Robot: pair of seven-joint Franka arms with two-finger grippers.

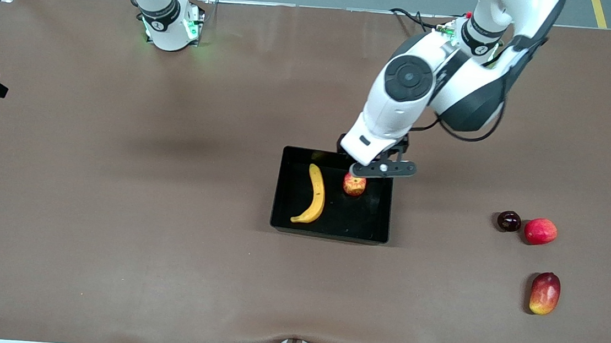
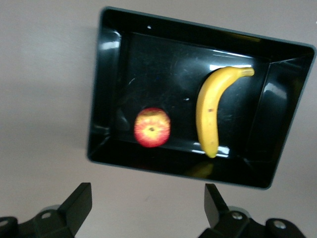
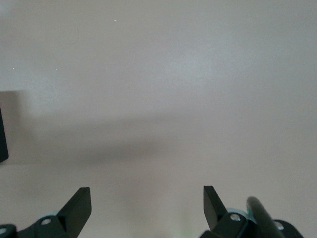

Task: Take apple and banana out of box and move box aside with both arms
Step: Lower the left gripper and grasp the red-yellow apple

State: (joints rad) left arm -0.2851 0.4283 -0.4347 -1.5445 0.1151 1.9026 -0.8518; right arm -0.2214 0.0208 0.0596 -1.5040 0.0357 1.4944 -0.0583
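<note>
Banana (image 1: 313,196), apple (image 1: 354,185) — in box (image 1: 329,231)

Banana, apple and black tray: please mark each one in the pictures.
banana (image 1: 317,194): front view, middle of its curved body.
apple (image 2: 152,127): left wrist view, beside its stem dimple.
black tray (image 1: 328,232): front view, its wall nearest the camera.

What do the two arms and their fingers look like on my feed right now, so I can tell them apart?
Both are white jointed arms with dark grey joint bands and round dark caps. The left arm carries black cables and a flat black bar at its gripper. The right arm shows green lights at its base and a black cable. Each wrist view shows black, wedge-shaped fingers with small silver screws.
</note>
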